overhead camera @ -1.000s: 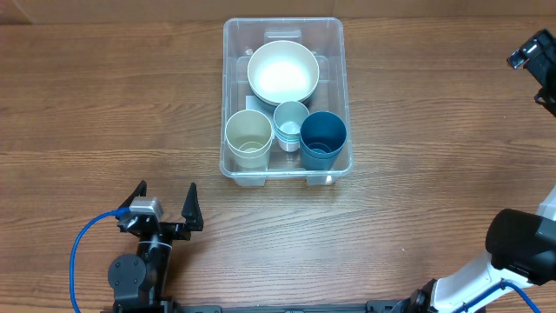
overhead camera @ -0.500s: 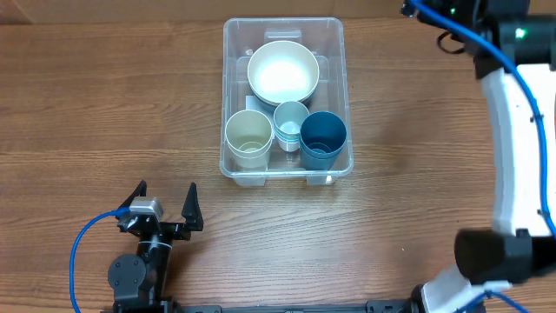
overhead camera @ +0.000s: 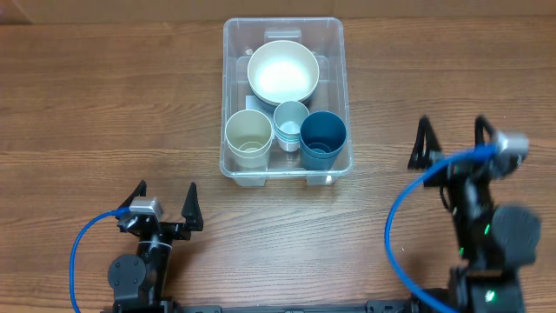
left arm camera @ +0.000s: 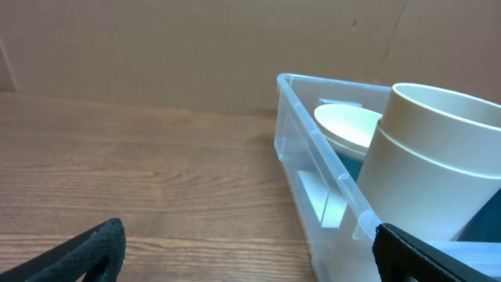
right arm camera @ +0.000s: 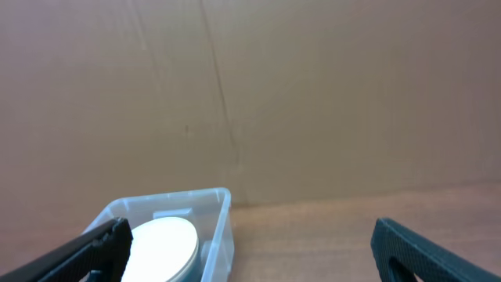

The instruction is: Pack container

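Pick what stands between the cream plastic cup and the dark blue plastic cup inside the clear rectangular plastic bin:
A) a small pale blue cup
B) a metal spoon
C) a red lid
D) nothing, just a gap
A: the overhead view shows a small pale blue cup standing between the cream plastic cup and the dark blue plastic cup in the clear rectangular plastic bin, with the large cream bowl behind them.

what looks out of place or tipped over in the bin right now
Nothing stands out. In the clear container, the white bowl, cream cup, pale blue cup and dark blue cup all sit upright. Nothing looks spilled or cracked. The left claw and right claw are open and apart from it.
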`<state>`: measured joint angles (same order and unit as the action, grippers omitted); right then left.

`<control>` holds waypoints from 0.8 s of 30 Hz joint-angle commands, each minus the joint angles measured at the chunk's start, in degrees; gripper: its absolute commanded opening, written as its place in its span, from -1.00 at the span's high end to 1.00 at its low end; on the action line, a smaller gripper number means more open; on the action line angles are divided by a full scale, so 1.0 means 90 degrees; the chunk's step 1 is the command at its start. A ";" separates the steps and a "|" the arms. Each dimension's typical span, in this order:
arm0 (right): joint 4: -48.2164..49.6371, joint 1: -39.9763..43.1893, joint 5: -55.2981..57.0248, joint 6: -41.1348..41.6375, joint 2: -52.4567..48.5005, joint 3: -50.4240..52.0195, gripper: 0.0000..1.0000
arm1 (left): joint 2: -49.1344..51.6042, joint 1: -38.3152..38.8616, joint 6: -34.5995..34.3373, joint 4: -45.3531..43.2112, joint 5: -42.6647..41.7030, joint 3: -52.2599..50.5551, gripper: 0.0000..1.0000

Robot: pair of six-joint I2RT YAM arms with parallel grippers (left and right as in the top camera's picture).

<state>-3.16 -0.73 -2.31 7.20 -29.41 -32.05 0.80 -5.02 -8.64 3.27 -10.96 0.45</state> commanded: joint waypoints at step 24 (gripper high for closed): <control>-0.1027 0.0022 -0.0425 -0.0015 0.3252 0.3138 -1.00 | -0.0061 -0.0066 -0.0063 -0.0005 -0.0073 -0.0019 -1.00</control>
<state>-12.82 -0.73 -5.78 7.20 -0.84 -4.05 0.75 -5.02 -8.64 3.25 -10.96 0.47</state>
